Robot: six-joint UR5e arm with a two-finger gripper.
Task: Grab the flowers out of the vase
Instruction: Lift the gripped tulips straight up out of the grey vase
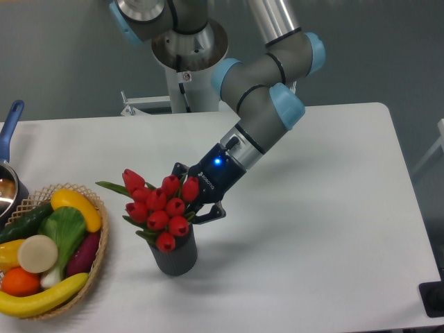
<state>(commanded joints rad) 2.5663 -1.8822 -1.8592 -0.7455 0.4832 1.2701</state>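
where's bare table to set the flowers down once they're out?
Free: the white table right of the small dark grey ribbed vase, out to its right edge. Crowded: the left, with the woven wicker basket of fake produce; the gripper is at the red tulip bunch.
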